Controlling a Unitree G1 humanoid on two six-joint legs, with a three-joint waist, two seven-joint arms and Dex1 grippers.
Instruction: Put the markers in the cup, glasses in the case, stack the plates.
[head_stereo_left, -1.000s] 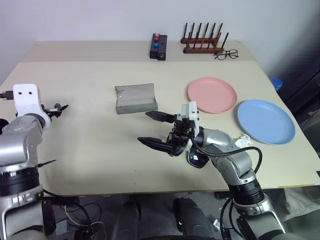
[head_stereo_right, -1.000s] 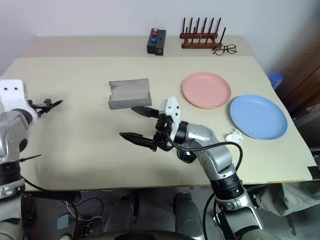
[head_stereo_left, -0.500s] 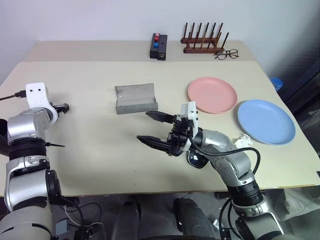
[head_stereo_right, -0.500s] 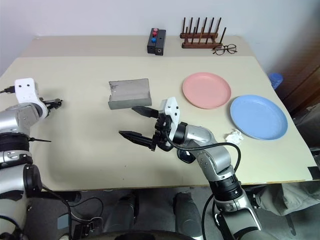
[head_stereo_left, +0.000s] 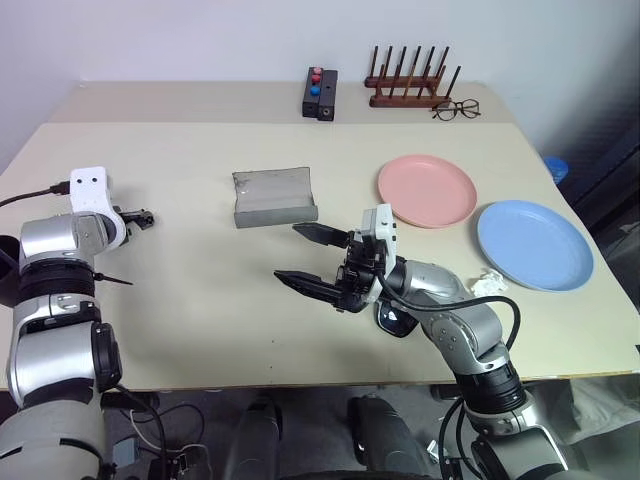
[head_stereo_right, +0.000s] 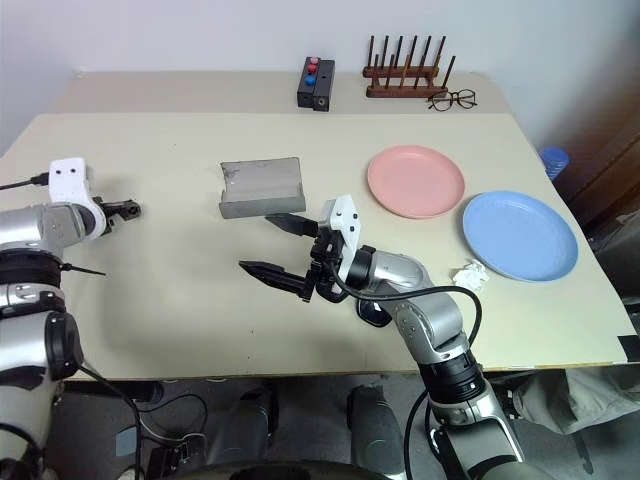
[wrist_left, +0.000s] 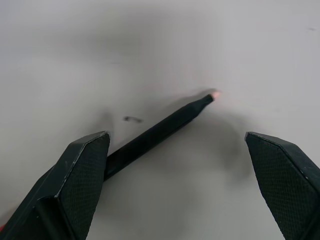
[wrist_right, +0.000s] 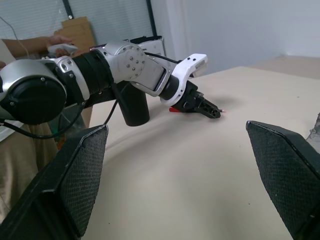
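Marker-collecting step judged in hand: red marker (wrist_left: 160, 129) lain on table (head_stereo_left: 200, 300) between wide-open, empty jaws of left gripper (wrist_left: 180, 175); closing on it is called for next; right gripper (head_stereo_left: 312, 258) held spread, empty, mid-table.

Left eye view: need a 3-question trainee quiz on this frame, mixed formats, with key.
1. True or false: the pink plate is stacked on the blue plate.
2. Which gripper has a marker lying on the table between its open fingers?
A. left gripper
B. right gripper
C. neither
3. Fill in: the grey case sits with its lid ____.

Key:
1. False; the plates lie side by side, apart.
2. A; the left wrist view shows the marker between the fingers, not gripped.
3. Open; nothing shows inside it, and dark glasses lie under the right arm near the table's front edge.
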